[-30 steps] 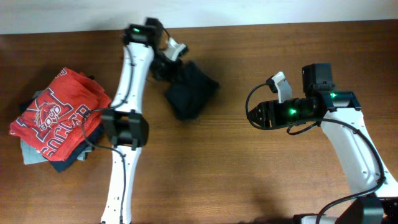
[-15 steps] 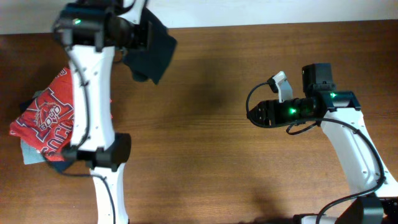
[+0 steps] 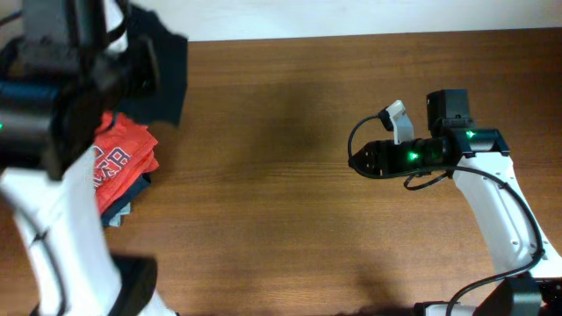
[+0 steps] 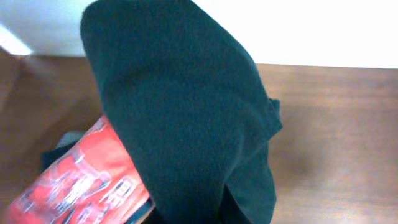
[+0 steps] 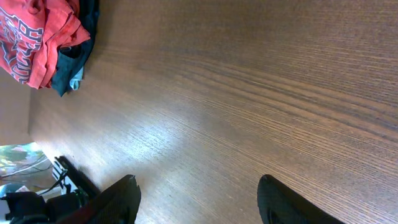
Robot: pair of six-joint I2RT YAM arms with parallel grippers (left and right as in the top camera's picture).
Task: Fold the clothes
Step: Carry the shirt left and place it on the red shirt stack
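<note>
Right tool [image 5: 199, 199] spread above wooden table [image 5: 249, 81]; clothes [image 4: 180, 112] before white wall [image 4: 323, 31].

A robot lab: wooden table [image 3: 281, 175], cabled arm [image 3: 496, 211].

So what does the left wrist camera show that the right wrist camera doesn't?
Only the left wrist view shows the dark garment, hanging close to the lens, with a pale wall behind it. Only the right wrist view shows the right gripper, its fingers wide apart with nothing between them, above a long stretch of the wooden table. Both show that table and the red shirt with white lettering.
</note>
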